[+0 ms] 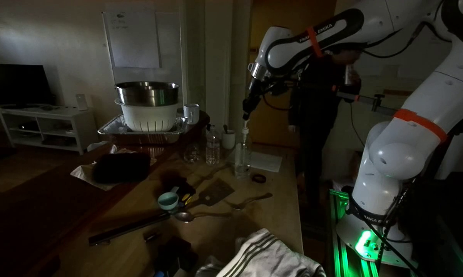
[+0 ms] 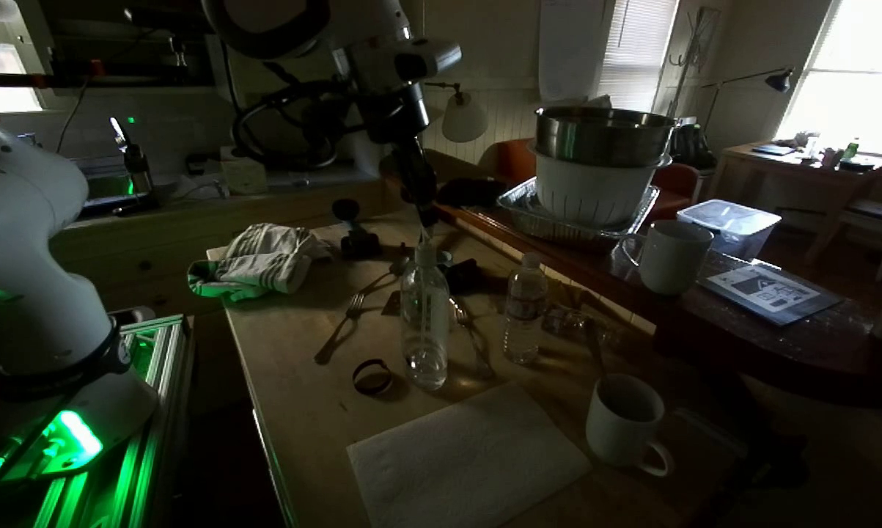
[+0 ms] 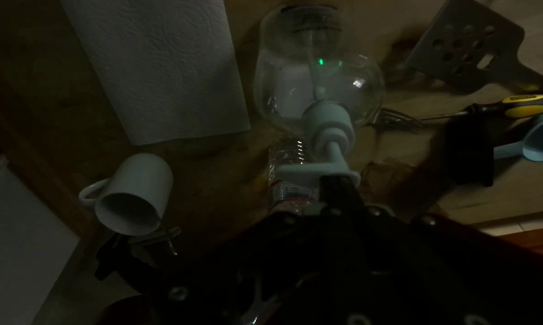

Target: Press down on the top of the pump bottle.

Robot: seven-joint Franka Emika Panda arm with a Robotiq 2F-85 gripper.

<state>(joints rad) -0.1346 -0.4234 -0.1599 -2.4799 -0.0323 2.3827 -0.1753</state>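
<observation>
The gripper (image 3: 338,181) has its jaws pressed together, their tips at the head of the pump (image 3: 327,128), apparently touching it. The pump bottle (image 2: 424,330) stands upright on the table (image 2: 294,389), clear, with a tube inside and what looks like clear liquid low down; in the wrist view it shows marks like small print, too dim to read. Above it, in an exterior view, the arm (image 1: 331,25) bears FRANKA EMIKA, an orange strap (image 1: 315,41) over one letter, and the band (image 1: 373,219) round its base shows ANKA and part of a second word. Near the pump bottle stands a water bottle (image 2: 525,315), its label trimmed in red, the words unreadable. A mug (image 2: 616,433), also on the table, holds a utensil (image 2: 596,348), and a paper towel (image 2: 470,455) lies beside it. On the dark counter (image 2: 748,348), a steel pot (image 1: 147,94) sits in a white colander (image 1: 148,118), which stands in a foil tray (image 1: 114,127); a second mug (image 2: 671,264) and a sheet (image 2: 770,293) with illegible black print are on the same counter. Beyond it is a clear tub (image 2: 730,229), its contents unclear. By the wall hangs a paper (image 1: 135,42) with writing too small to read, and behind the arm a person (image 1: 320,104) holds what looks like a pale can (image 1: 348,75) near the face
</observation>
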